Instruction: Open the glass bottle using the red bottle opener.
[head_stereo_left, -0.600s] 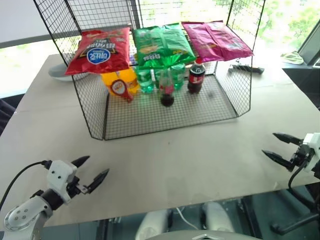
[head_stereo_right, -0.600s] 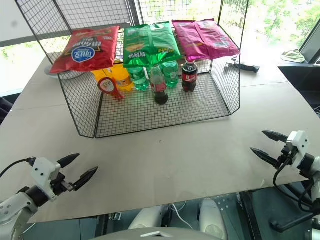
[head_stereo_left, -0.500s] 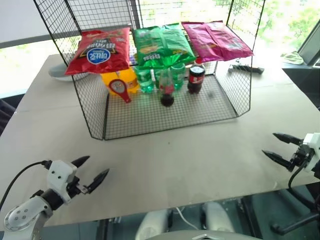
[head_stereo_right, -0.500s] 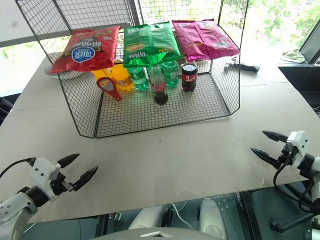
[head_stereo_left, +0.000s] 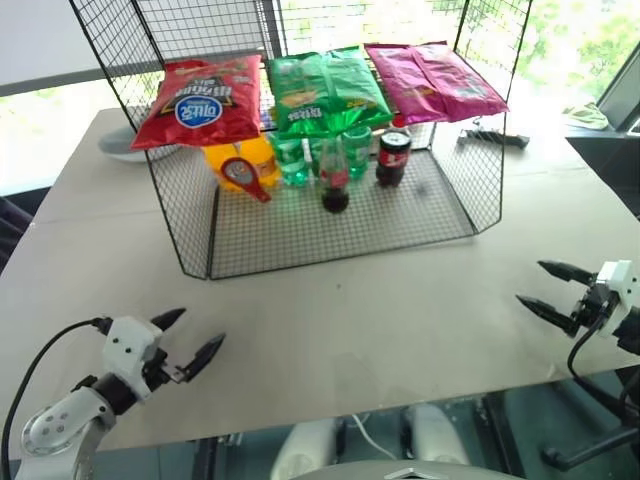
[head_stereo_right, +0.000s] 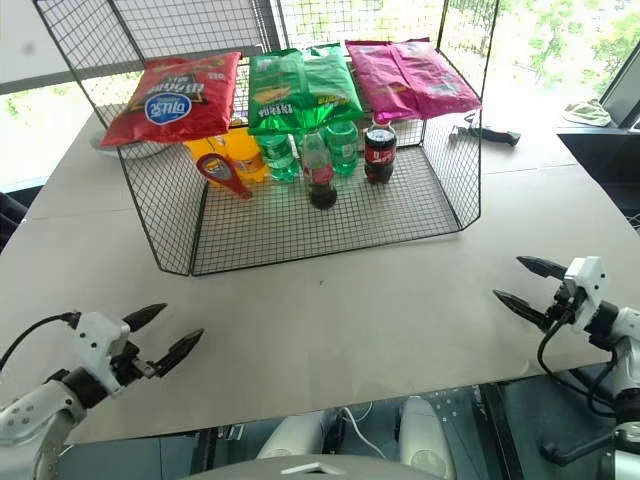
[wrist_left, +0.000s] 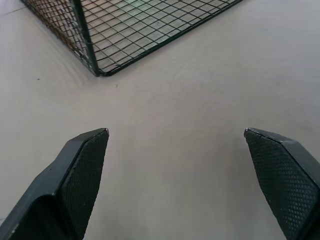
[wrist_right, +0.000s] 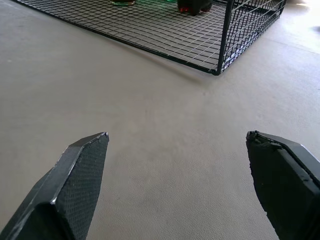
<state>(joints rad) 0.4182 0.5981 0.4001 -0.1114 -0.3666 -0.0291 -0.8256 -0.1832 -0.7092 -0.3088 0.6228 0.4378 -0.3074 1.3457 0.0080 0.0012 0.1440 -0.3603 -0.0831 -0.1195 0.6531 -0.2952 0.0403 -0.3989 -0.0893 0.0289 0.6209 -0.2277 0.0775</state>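
**Both grippers wide and empty, bottle and opener untouched in the wire rack**

The glass bottle (head_stereo_left: 334, 180) stands upright on the mesh floor of the black wire rack (head_stereo_left: 190, 245), at about twelve o'clock from the robot, a little forward of the row of drinks. Behind it are green plastic bottles (head_stereo_left: 291, 160), and just to its right, at about one o'clock, a plastic cola bottle (head_stereo_left: 391, 157). The red bottle opener (head_stereo_left: 243, 177) is at about eleven o'clock, leaning or hanging, ring head up, under the front edge of the rack's upper shelf in front of a yellow bottle (head_stereo_left: 262, 158); whether it hooks on the mesh I cannot tell. Three snack bags, a red bag (head_stereo_left: 198, 100), a green bag (head_stereo_left: 322, 90) and a pink bag (head_stereo_left: 432, 80), lie across the rack's upper shelf, shading the drinks below.

The left gripper (head_stereo_left: 190, 340) hovers low over the table (head_stereo_left: 400, 300) at about eight o'clock, fingers spread apart with nothing between them. The right gripper (head_stereo_left: 545, 290) sits at about four o'clock, likewise spread and empty. Both point inward toward the rack, well apart from it. This looks like a ready stance: jaws opened in advance so each arm can reach through the rack's open front, likely one for the opener, the other to steady the bottle. The shelf overhead will probably force low, level approaches.
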